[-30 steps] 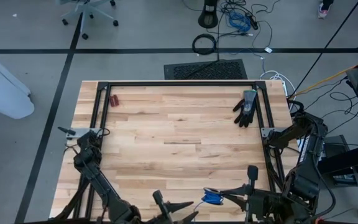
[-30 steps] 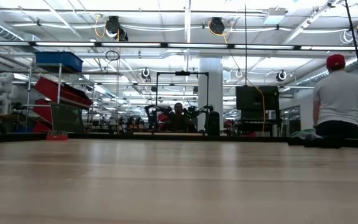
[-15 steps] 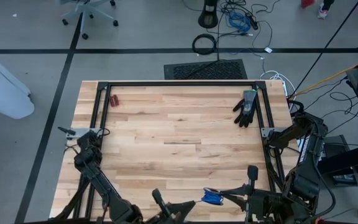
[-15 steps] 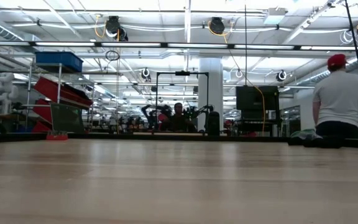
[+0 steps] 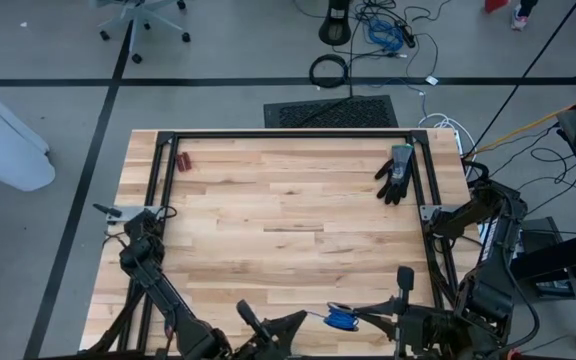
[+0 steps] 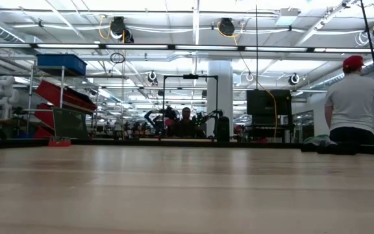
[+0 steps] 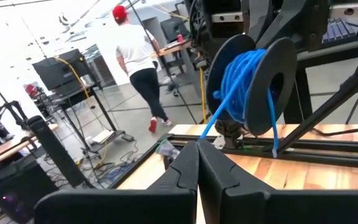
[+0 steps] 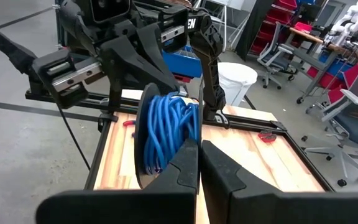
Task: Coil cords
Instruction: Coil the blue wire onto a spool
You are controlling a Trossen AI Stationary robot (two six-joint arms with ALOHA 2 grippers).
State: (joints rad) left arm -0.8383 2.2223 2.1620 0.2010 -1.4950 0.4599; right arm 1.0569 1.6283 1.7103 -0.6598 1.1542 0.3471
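The cords are one bright blue cord (image 5: 340,318), wound in a coil (image 7: 244,87) between two dark round discs. It hangs in the air above the table's near edge, between my two grippers. My left gripper (image 5: 303,318) comes from the table's left, pointing level, and is shut at the end of a loose strand. My right gripper (image 5: 360,316) comes from the right and is shut, with the coil (image 8: 169,134) at its fingertips. The low view shows neither cord nor grippers. My left gripper pinches a single loose strand (image 7: 205,132) of the cord between its two fingertips (image 7: 188,155). The fingers point level, from the table's left. The strand runs roughly level from them to the coil, clear of the table. My right gripper bears the coil at its fingertips (image 8: 188,155), reaching nearly level from the table's right. The fingers themselves hide the place of contact, so the part held cannot be told. The coil stands on edge, lifted clear of the table.
A black glove (image 5: 396,172) lies at the far right of the table and small red-handled pliers (image 5: 182,160) at the far left. A black frame (image 5: 288,134) runs round the table. A person (image 6: 354,104) stands in the room beyond.
My left gripper has shut its spread fingers on the strand beside the coil and has rolled a little while staying in place. The coil and my right gripper have kept still.
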